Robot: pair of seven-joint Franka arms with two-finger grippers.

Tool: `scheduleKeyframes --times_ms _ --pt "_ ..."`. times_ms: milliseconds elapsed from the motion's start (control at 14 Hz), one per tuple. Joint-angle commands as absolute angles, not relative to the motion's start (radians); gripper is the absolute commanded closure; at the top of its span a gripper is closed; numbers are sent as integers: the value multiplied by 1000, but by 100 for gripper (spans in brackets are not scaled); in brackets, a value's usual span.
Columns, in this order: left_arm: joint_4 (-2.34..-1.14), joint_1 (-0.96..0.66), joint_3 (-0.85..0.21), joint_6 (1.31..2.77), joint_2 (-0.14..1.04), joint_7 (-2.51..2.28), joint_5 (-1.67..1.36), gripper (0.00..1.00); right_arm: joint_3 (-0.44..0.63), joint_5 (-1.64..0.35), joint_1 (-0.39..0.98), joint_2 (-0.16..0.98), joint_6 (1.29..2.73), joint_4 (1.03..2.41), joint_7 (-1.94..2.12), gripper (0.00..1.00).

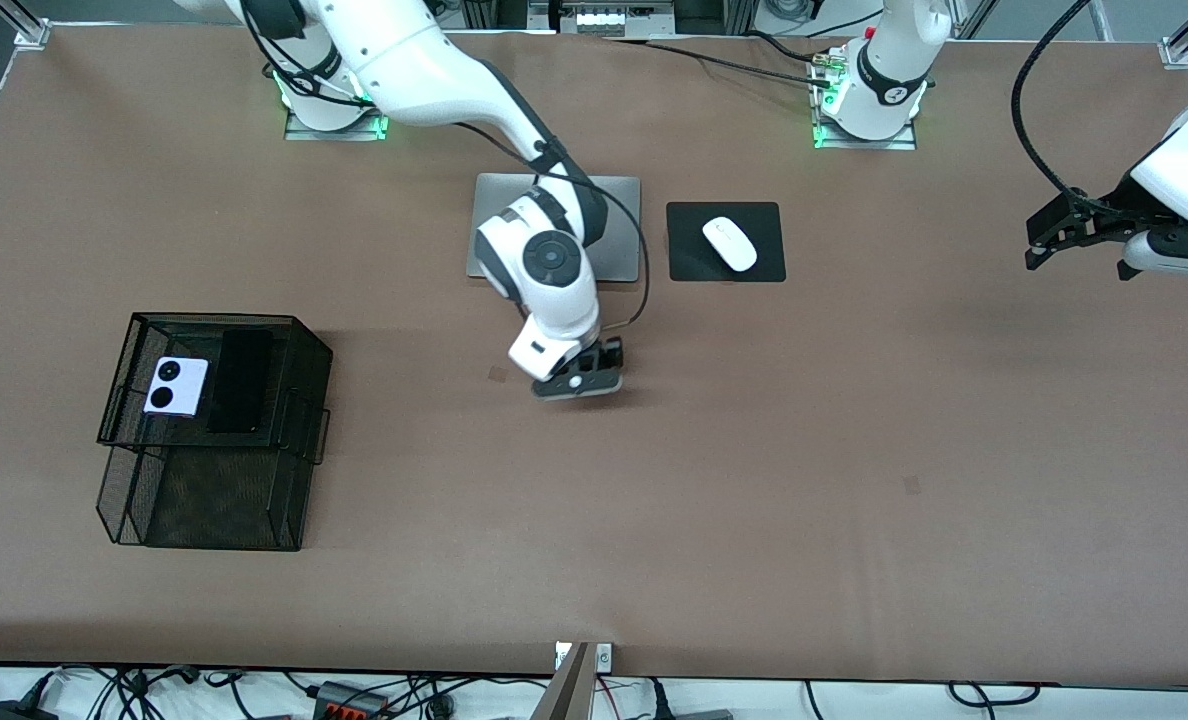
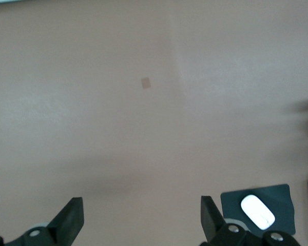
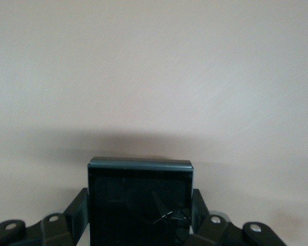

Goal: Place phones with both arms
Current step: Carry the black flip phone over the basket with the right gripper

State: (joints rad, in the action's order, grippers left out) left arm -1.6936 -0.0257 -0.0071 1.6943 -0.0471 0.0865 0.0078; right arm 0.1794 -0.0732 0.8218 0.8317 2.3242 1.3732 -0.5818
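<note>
My right gripper (image 1: 582, 378) is low over the middle of the table, nearer the front camera than the laptop. In the right wrist view it (image 3: 139, 211) is shut on a small squarish black phone (image 3: 138, 189), with a finger against each side edge. A lilac-white phone with two black circles (image 1: 176, 386) and a long black phone (image 1: 239, 380) lie in the upper tier of a black mesh basket (image 1: 309, 345). My left gripper (image 1: 1034, 245) waits in the air over the left arm's end of the table, open (image 2: 142, 220) with nothing between its fingers.
A silver laptop (image 1: 619, 225) lies near the robots' bases, partly under the right arm. Beside it a white mouse (image 1: 730, 243) sits on a black pad (image 1: 689, 262). The basket's lower tier (image 1: 204, 505) juts toward the front camera at the right arm's end.
</note>
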Motion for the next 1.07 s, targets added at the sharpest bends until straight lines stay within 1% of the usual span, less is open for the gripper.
scheduleKeyframes --times_ms 0,143,287,501,573,1003 --pt "-1661 -15 -18 1657 -34 81 0 0 288 -64 812 801 2112 1225 -592 89" --pt "-1661 -14 -18 1655 -34 80 0 0 302 -64 749 801 1963 1123 -581 89" --pt "-1660 -14 -18 1611 -35 80 0 0 307 -63 666 799 1898 1086 -536 89" --pt "-1658 -14 -18 1611 -34 81 0 0 284 -80 478 799 1888 1086 -344 89" --pt "-1657 -15 -18 1612 -34 81 0 0 282 -95 435 799 1887 1086 -280 89" --pt "-1646 -25 -20 1611 -34 81 0 0 284 -100 255 804 1908 1085 -31 89"
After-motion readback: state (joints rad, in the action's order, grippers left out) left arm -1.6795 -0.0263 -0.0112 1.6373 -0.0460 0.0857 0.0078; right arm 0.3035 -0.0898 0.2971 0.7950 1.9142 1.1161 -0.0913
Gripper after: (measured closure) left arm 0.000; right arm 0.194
